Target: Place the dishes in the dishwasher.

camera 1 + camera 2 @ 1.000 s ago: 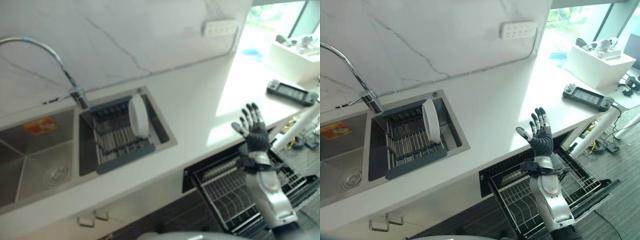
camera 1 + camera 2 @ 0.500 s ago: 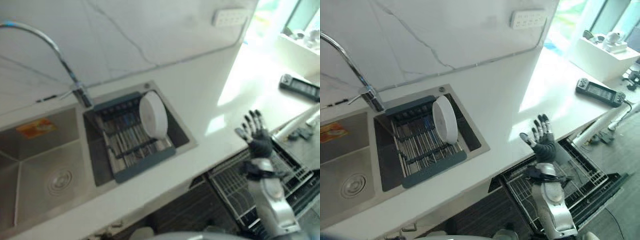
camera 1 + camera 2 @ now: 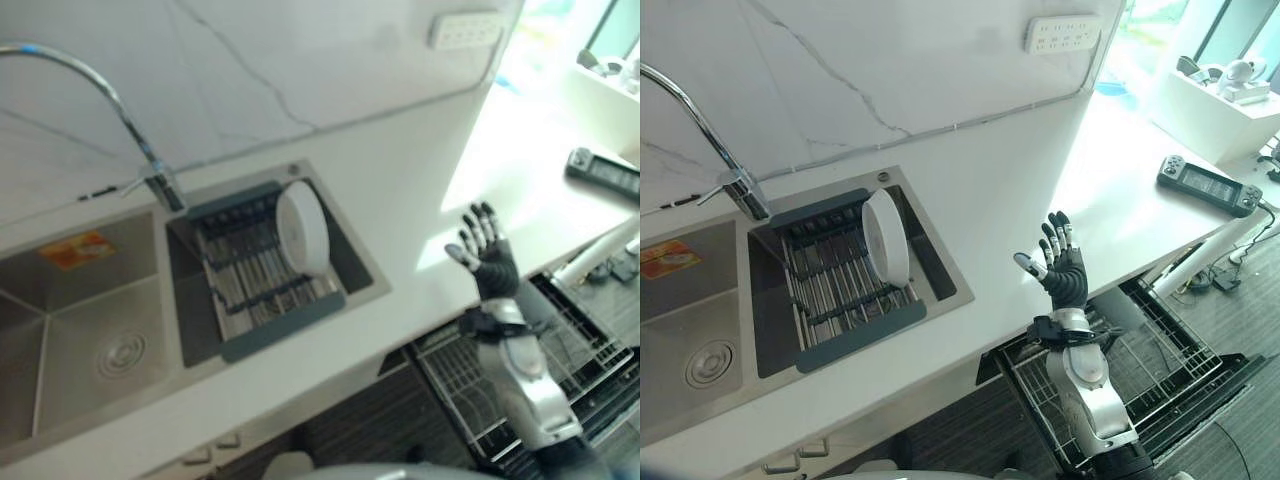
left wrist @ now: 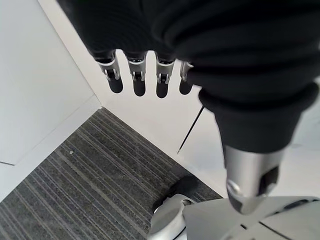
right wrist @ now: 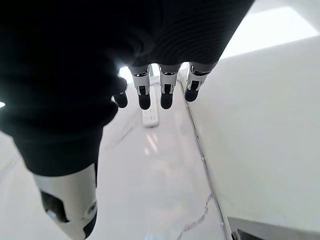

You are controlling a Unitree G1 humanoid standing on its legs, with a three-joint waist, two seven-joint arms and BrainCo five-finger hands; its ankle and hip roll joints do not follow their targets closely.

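A white plate point(image 3: 887, 237) stands on edge in a dark drying rack point(image 3: 840, 300) set in the right sink basin. My right hand point(image 3: 1065, 277) is raised over the counter's front edge, well to the right of the plate, open with fingers spread and holding nothing. Below it the dishwasher's wire rack point(image 3: 1165, 335) is pulled out. In the right wrist view my right hand's fingers point(image 5: 166, 95) hang straight before the white wall. My left hand point(image 4: 138, 82) points its straight fingers at the grey carpet by the cabinets, open and holding nothing.
A curved faucet point(image 3: 700, 120) rises behind the sinks, and the left basin point(image 3: 690, 340) has a drain. The white counter point(image 3: 1010, 190) runs right to a handheld game console point(image 3: 1205, 186) and a white box point(image 3: 1225, 105). A power strip point(image 3: 1063, 33) sits on the marble wall.
The camera has shifted, so the sink sits further right than a second ago. My right hand has drifted a little left toward the counter edge, still open.
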